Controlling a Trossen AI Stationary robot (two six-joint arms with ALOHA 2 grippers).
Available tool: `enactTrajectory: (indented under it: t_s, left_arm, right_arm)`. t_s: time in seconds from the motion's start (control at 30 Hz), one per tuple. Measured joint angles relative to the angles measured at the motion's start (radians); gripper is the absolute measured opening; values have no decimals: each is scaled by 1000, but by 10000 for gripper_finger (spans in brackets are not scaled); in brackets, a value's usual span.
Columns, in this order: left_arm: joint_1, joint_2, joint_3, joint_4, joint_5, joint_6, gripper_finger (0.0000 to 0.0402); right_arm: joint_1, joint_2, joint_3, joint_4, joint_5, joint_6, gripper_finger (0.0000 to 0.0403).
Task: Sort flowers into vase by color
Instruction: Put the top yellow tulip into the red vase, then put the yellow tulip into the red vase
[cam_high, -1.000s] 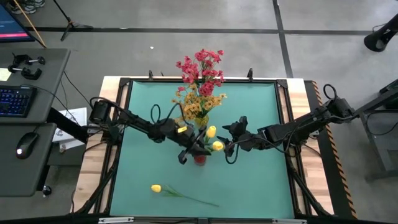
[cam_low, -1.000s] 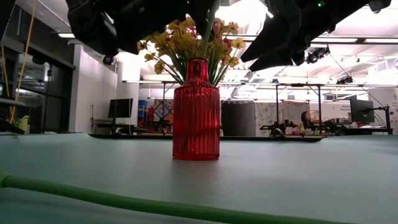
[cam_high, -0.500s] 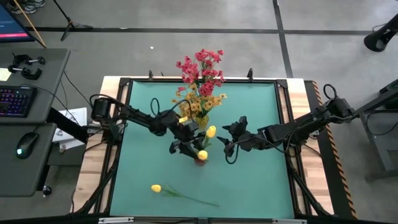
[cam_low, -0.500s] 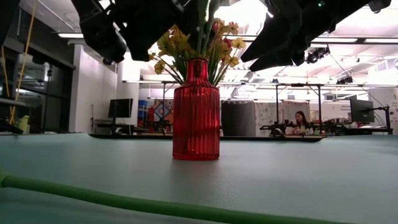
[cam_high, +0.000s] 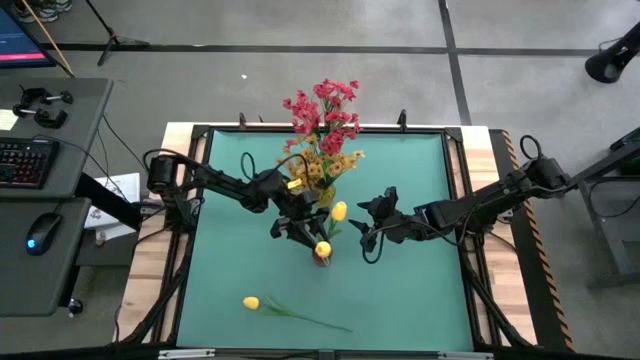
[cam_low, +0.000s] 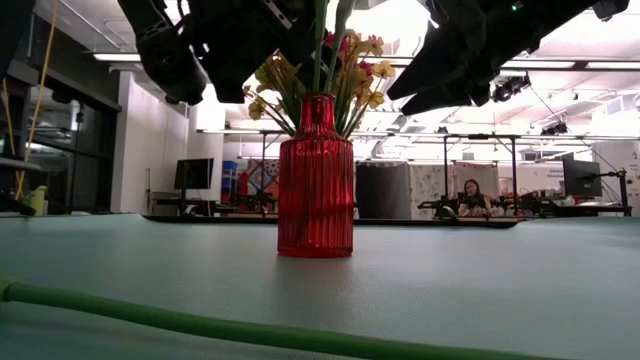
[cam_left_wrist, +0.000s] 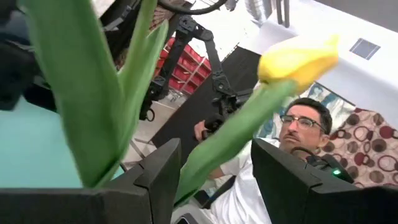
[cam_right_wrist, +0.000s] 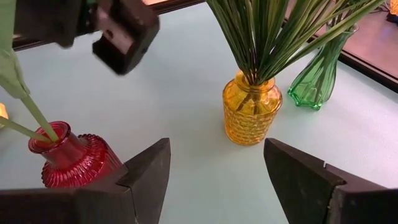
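Observation:
A red vase (cam_high: 321, 256) stands mid-table with two yellow tulips in it, one blossom (cam_high: 322, 249) over its mouth and one (cam_high: 340, 210) leaning toward the far side. My left gripper (cam_high: 292, 233) hovers open over the vase's mouth. A tulip stem (cam_left_wrist: 214, 152) runs up between its fingers to a yellow blossom (cam_left_wrist: 298, 59). My right gripper (cam_high: 368, 238) waits open and empty right of the vase (cam_right_wrist: 68, 162). A third yellow tulip (cam_high: 250, 301) lies flat on the mat near the front edge. My left gripper stands open around the stem (cam_left_wrist: 199, 174) of a tulip in the red vase, and the stem passes close by one finger (cam_left_wrist: 165, 177). Whether that finger touches the stem, I cannot tell.
A yellow vase (cam_right_wrist: 252, 109) with orange-yellow blossoms (cam_high: 318, 170) and a green vase (cam_right_wrist: 320, 78) with pink-red blossoms (cam_high: 325, 108) stand toward the far edge. The lying tulip's long stem (cam_low: 200, 325) crosses the near mat. A person sits beyond the table.
My left gripper has opened, let go of the tulip and rolled about its own axis, drifting a little to the left. The freed tulip's blossom has swung from the vase's right side to just over its mouth, its stem staying in the vase.

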Motion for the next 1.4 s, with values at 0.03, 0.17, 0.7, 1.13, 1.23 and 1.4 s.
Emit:
enactTrajectory:
  t_s: [0.03, 0.17, 0.7, 1.13, 1.23, 1.4]
  left_arm:
    - [6, -6, 0, -4, 1, 9, 184]
    - [18, -38, 0, -2, 15, 43, 184]
    - [70, -435, -367, -33, -238, 303, 184]
    - [84, -799, -527, -514, -865, 617, 184]
    - [81, -844, -527, -531, -826, 602, 184]
    - [55, -929, -526, -515, -731, 581, 184]
  right_arm:
    - [0, 0, 0, -2, 0, 1, 248]
    - [0, 0, 0, -8, 0, 1, 248]
    - [0, 0, 0, -28, 0, 39, 248]
    - [0, 43, 0, 37, 8, 89, 248]
    - [0, 78, 0, 56, -2, 87, 248]
    - [-10, 100, 0, 70, -16, 72, 248]
